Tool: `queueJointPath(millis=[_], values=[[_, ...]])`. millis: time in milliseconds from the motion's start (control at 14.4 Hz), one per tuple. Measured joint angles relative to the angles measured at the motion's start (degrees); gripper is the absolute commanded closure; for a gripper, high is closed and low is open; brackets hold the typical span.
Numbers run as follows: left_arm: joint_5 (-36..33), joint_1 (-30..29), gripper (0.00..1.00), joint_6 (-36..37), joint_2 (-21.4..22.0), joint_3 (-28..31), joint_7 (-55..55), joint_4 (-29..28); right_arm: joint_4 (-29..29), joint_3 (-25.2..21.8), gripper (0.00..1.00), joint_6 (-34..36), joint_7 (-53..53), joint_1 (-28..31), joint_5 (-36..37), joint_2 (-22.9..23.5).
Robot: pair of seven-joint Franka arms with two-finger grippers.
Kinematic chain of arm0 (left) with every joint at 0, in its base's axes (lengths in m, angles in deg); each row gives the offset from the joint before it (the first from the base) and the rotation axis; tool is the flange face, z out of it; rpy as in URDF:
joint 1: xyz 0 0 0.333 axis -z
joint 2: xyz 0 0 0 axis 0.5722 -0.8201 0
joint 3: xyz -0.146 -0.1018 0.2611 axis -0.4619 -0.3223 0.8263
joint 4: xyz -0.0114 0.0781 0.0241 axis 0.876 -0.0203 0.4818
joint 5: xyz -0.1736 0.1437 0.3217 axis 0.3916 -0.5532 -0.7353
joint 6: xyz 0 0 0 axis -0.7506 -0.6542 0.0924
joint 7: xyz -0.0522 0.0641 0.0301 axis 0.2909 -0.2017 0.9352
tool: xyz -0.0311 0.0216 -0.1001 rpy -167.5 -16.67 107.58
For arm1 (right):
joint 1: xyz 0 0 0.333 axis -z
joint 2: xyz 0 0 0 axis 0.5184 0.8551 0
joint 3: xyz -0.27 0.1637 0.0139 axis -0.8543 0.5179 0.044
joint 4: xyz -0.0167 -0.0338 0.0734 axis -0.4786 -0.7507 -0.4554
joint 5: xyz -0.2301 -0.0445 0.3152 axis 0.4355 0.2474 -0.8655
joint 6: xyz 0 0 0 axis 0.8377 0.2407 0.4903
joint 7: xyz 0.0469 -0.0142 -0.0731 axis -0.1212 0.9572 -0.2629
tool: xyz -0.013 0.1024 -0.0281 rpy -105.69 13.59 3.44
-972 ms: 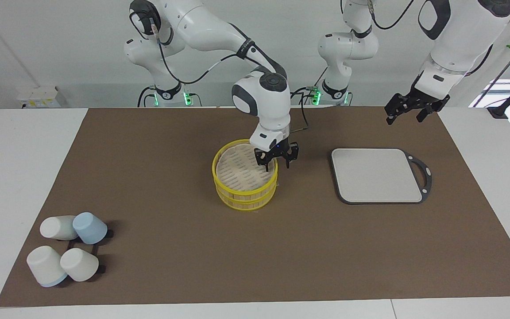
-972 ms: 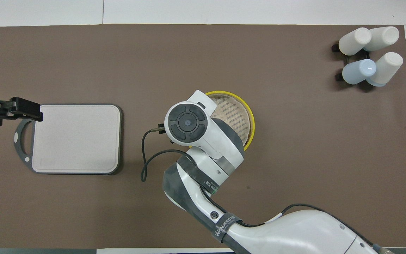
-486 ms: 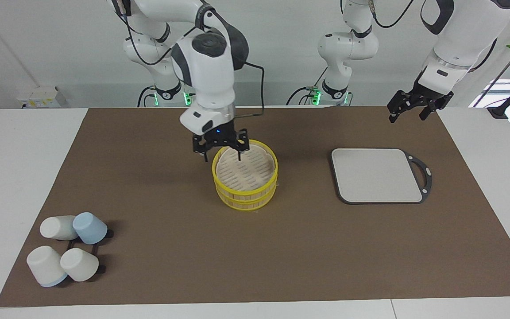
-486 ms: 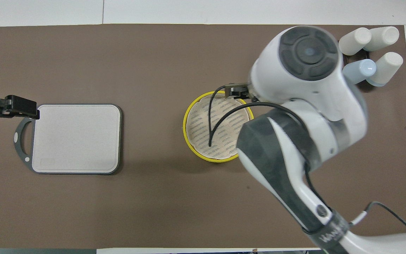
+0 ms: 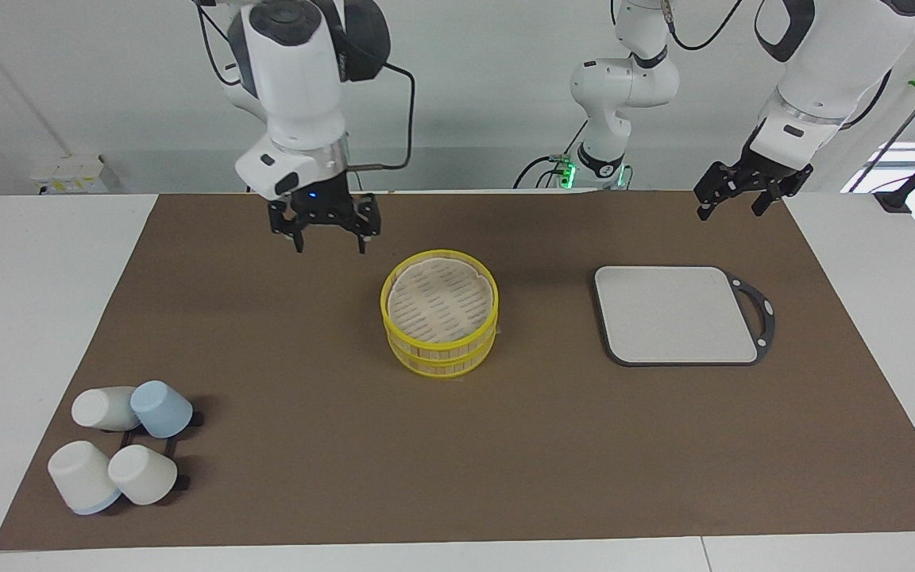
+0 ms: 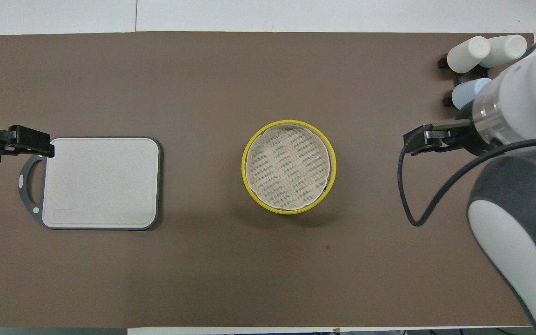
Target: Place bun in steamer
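A: In the middle of the table (image 5: 267,477), what sits there?
B: The steamer (image 5: 439,322), lid on, standing alone on the brown mat (image 5: 505,445). The bun shows in neither view.
A: And the hands?
B: The right hand (image 5: 329,237) hangs over bare mat toward the right arm's end, apart from the steamer, its fingers (image 5: 298,241) spread and holding nothing. The left hand (image 5: 731,200) waits in the air by the grey board (image 5: 676,314), near its handle end, also spread and bare.
A: Anything else?
B: Four cups (image 5: 120,449) on a rack.
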State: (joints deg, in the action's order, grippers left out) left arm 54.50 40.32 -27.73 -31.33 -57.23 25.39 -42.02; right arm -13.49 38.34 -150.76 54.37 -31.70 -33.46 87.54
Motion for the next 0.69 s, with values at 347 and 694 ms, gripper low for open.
queueJointPath(millis=[347, 694], values=[[0.06, 0.00, 0.00, -0.02, 0.00, 0.02, -0.01, 0.00, -0.70, -6.47, 0.00, -1.55, -4.26, -2.28, -1.31, 0.13], [0.06, 0.00, 0.00, -0.02, 0.00, 0.02, -0.03, 0.00, -0.70, -8.99, 0.00, -1.62, -5.55, -3.31, -1.60, 0.29]])
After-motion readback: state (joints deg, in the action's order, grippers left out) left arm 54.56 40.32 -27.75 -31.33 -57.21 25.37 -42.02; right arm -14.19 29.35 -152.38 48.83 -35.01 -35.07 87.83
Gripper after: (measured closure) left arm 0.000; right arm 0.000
